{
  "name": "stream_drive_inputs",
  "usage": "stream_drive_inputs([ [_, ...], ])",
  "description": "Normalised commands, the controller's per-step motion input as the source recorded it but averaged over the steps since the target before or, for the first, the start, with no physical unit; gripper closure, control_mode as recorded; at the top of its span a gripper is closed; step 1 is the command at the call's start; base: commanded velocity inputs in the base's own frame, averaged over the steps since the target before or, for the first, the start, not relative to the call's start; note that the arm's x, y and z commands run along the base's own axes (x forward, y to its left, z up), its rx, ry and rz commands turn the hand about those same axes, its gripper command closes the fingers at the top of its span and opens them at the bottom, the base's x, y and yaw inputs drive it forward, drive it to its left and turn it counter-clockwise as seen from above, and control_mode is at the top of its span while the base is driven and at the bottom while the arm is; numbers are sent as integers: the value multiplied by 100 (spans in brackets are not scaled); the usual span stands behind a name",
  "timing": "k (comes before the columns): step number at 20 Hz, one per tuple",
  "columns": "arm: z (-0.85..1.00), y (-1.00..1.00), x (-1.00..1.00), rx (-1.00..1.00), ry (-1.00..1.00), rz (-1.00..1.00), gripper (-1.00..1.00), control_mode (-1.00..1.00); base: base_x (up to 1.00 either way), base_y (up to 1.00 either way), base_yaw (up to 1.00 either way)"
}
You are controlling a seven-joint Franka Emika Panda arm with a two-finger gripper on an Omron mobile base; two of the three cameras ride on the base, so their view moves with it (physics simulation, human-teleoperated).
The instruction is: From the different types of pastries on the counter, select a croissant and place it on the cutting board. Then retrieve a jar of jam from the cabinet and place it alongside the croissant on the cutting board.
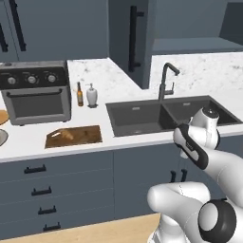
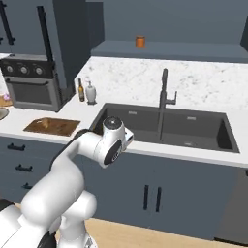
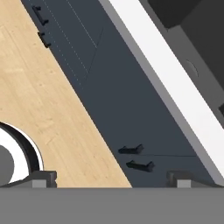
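Note:
The wooden cutting board (image 1: 78,136) (image 2: 55,127) lies on the counter in front of the toaster oven. A small tan croissant (image 1: 61,135) (image 2: 45,123) rests on its left part. An orange jar of jam (image 2: 140,41) stands on the open cabinet shelf above the sink. My gripper (image 3: 113,178) hangs in front of the sink cabinet, near the counter's edge, pointing down at the cabinet doors and the floor. It is open, with its fingertips (image 3: 43,177) far apart and nothing between them. The hand (image 1: 191,146) (image 2: 114,140) is well right of the board.
A dark double sink (image 1: 163,115) (image 2: 164,127) with a tall faucet (image 1: 165,79) (image 2: 163,99) fills the counter's middle. A brown bottle (image 1: 79,94) and a soap dispenser (image 1: 91,95) stand beside the toaster oven (image 1: 35,91). Plates (image 1: 2,117) are cut off at the far left.

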Motion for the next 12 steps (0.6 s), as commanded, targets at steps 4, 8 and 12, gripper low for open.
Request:
stream_drive_inputs([
  [4, 0, 0, 0, 0, 0, 0, -100, 100, 0, -57, 3],
  [8, 0, 0, 0, 0, 0, 0, -100, 100, 3, -16, 1],
  [12, 0, 0, 0, 0, 0, 0, -100, 100, 38, 0, 0],
])
